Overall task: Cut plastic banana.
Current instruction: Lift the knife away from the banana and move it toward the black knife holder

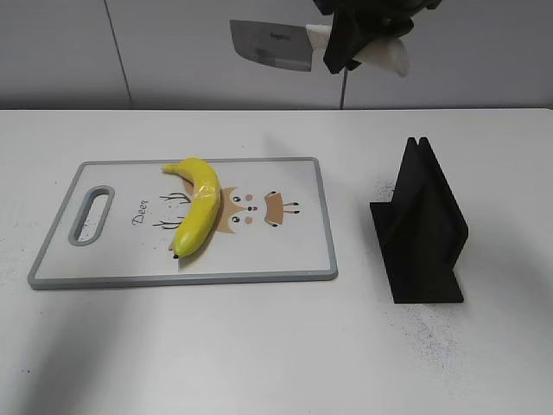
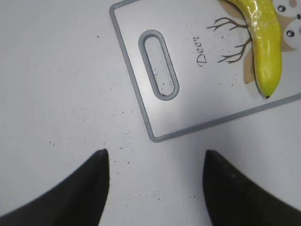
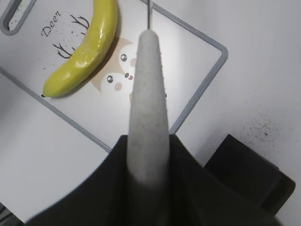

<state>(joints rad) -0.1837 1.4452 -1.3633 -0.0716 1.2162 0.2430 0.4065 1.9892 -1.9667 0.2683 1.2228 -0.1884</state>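
The plastic banana point(image 1: 199, 206) lies on a white cutting board point(image 1: 285, 251) with a grey rim and a deer drawing; it also shows in the left wrist view point(image 2: 264, 42) and the right wrist view point(image 3: 87, 47). My right gripper point(image 1: 359, 39) is shut on the pale handle point(image 3: 148, 108) of a cleaver, whose steel blade point(image 1: 270, 45) hangs high above the board's far right part. My left gripper point(image 2: 156, 160) is open and empty over bare table, near the board's handle-slot corner point(image 2: 159, 66).
A black knife stand point(image 1: 421, 226) stands on the table to the right of the board; its edge shows in the right wrist view point(image 3: 249, 174). The white table point(image 1: 259, 346) carries fine dark specks. A grey wall runs behind.
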